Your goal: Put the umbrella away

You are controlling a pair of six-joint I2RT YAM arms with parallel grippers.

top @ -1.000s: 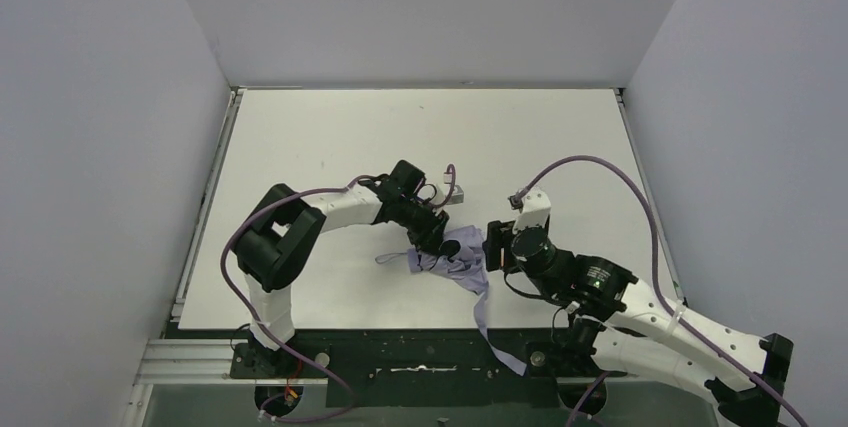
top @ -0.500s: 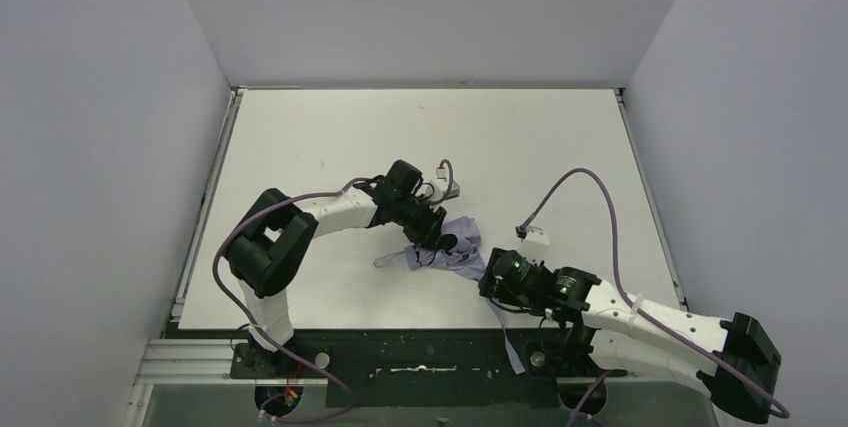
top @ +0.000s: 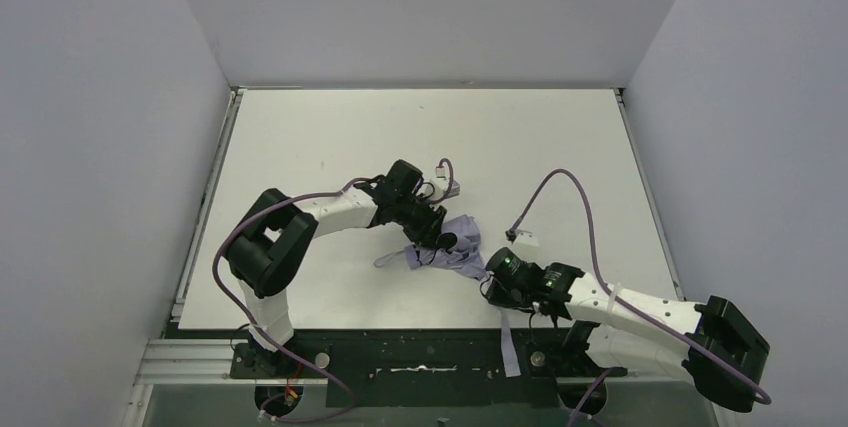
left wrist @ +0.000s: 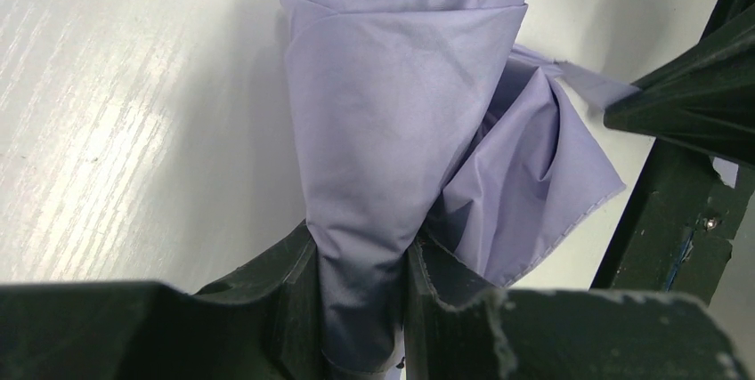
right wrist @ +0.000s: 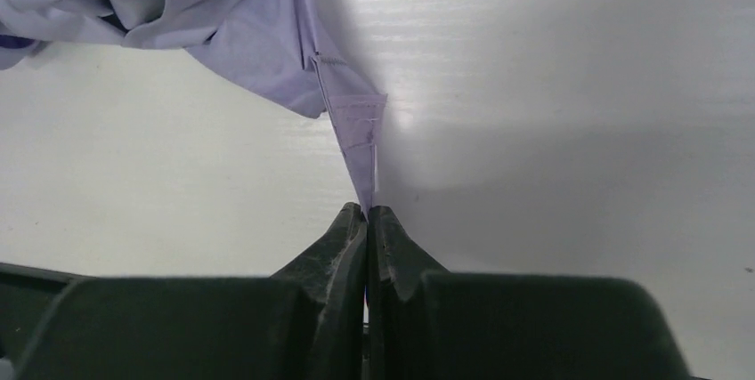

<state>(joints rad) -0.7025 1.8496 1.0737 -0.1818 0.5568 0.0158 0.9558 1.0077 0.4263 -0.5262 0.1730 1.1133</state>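
The umbrella point(top: 462, 240) lies as a crumpled bundle of pale lavender fabric near the table's middle front. My left gripper point(top: 438, 244) is shut on a rolled fold of the umbrella point(left wrist: 401, 86), and the left gripper point(left wrist: 361, 251) pinches that fold between both fingers. A narrow lavender strap point(right wrist: 358, 131) runs from the fabric edge point(right wrist: 223, 15) into my right gripper point(right wrist: 367, 213), whose jaws are pressed together on it. The right gripper point(top: 494, 279) sits just right of the bundle. The strap's loose end point(top: 508, 342) hangs over the table's front edge. Shaft and handle are hidden.
The white table point(top: 420, 137) is boxed in by grey walls on three sides. Purple cables point(top: 560, 182) loop above each arm. A metal rail point(top: 200, 237) lines the left edge. Part of the right arm point(left wrist: 690, 113) stands close by in the left wrist view.
My right arm has swung down toward the front edge and left to the umbrella, and its jaws have closed on the strap. The left gripper keeps its hold; the bundle shifted slightly.
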